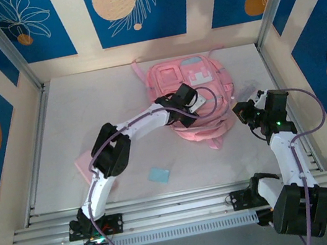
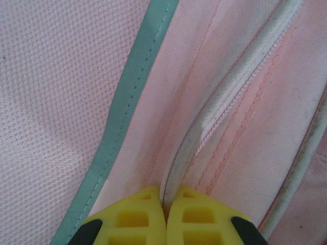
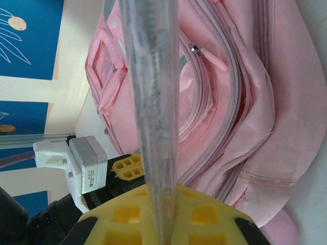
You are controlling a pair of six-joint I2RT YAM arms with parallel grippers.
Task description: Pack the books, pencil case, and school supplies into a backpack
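**Left jaws pinched at a backpack seam, right jaws clamped on a clear bag**

The left jaws are pressed together, their yellow fingertips meeting on the backpack. A white-piped zipper seam runs straight down into the line where they meet, so they appear to pinch that fold. Just left of these jaws a teal trim band slants up across the pink mesh. From above, the backpack lies on the pale surface with the left jaws over it.

The right jaws are closed on the clear plastic bag, seen edge-on as a translucent strip rising from between the yellow fingers. The backpack spreads beyond and to the right of that strip, with a pink zipper pull showing on it. From above, the right jaws sit just beside the backpack's right side; whether they touch it I cannot tell.

The light-blue pad lies flat on the surface, well apart from both jaws, nearer the arm bases than the left jaws. The pencil case lies farther to the left of them, partly hidden under the left arm.
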